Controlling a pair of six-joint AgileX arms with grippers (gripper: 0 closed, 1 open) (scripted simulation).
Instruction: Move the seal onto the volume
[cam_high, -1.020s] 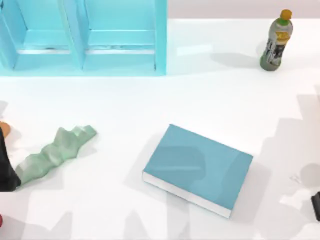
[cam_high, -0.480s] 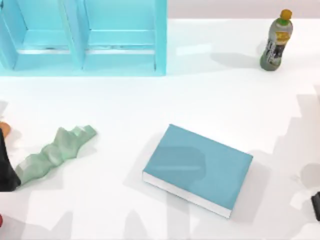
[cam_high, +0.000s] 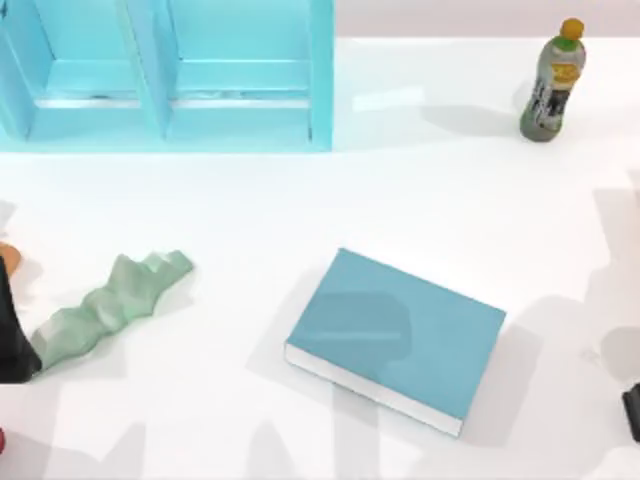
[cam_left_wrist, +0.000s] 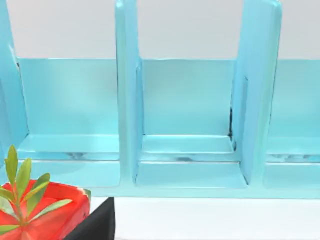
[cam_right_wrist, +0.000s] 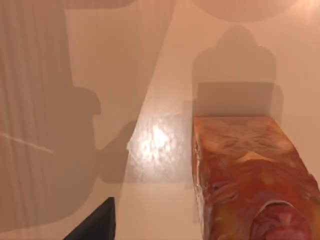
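The volume, a flat teal-blue book with white page edges, lies at an angle near the table's middle front. The seal is an orange-tan block with a reddish-brown rounded top. It stands on the pale table surface, very close in the right wrist view. One dark finger of my right gripper is beside it and apart from it. A dark piece of my right arm sits at the table's front right edge. My left arm is a dark shape at the far left edge, and one of its fingers faces the shelf.
A turquoise shelf unit fills the back left. A pale green jagged piece lies at the left, next to my left arm. An orange-capped bottle stands at the back right. A red pot with green leaves sits by my left gripper.
The arm shadows on the right of the table and on the book have shifted slightly. The book, the green piece and the bottle have not moved.
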